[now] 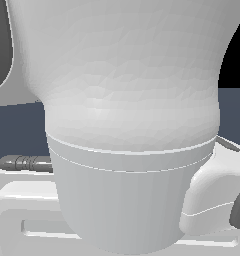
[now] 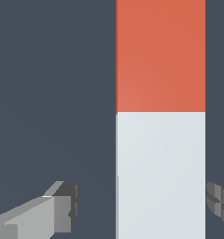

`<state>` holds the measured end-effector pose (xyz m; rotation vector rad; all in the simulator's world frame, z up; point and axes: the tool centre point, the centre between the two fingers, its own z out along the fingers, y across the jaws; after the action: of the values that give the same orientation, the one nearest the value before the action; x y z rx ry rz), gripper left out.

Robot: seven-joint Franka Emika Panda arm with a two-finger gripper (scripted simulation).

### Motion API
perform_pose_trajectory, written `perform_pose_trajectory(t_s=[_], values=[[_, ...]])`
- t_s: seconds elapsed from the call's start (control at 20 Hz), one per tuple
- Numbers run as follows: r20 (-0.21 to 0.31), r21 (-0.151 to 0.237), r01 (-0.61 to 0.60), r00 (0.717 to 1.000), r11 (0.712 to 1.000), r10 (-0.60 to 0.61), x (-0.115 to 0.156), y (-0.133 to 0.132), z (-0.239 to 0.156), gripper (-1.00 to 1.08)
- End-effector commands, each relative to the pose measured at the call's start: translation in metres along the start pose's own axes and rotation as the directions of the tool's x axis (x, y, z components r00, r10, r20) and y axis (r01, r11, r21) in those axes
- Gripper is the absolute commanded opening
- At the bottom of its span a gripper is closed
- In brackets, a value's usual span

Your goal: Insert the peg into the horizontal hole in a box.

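The peg (image 2: 160, 119) runs the full height of the wrist view, orange-red half joined to pale grey-white half, lying on the dark floor (image 2: 53, 93). The gripper (image 2: 144, 205) straddles its white half, jaws spread, one finger (image 2: 62, 207) clear of the peg, neither touching it. In the exterior view, the arm's white body (image 1: 127, 125) blocks nearly everything.

Supporting surface (image 2: 53, 93): a flat, uniform dark slate-blue plane filling the background of the wrist view. Directly on it appears to lie the peg (image 2: 160, 140), a straight square-section bar, its orange-red half toward the frame's top and its pale grey-white half toward the bottom. In the exterior view the same dark surface (image 1: 19, 132) shows only at middle left and right edges.
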<state>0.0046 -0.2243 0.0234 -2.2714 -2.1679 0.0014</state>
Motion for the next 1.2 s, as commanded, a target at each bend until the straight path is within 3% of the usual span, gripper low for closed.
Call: perform_pose_trajectory(t_s=[0.0, 0.1, 0.15, 0.75, 1.15], values=[[0.000, -0.002, 0.000, 1.000, 1.000, 0.000, 0.000, 0.001, 0.004, 1.00], [0.000, -0.002, 0.000, 1.000, 1.000, 0.000, -0.001, 0.002, 0.004, 1.00], [0.000, -0.002, 0.000, 1.000, 1.000, 0.000, -0.001, 0.002, 0.004, -1.00], [0.000, -0.002, 0.000, 1.000, 1.000, 0.000, 0.000, 0.001, 0.004, -1.00], [0.000, -0.002, -0.010, 1.000, 1.000, 0.010, 0.019, -0.007, -0.003, -1.00]])
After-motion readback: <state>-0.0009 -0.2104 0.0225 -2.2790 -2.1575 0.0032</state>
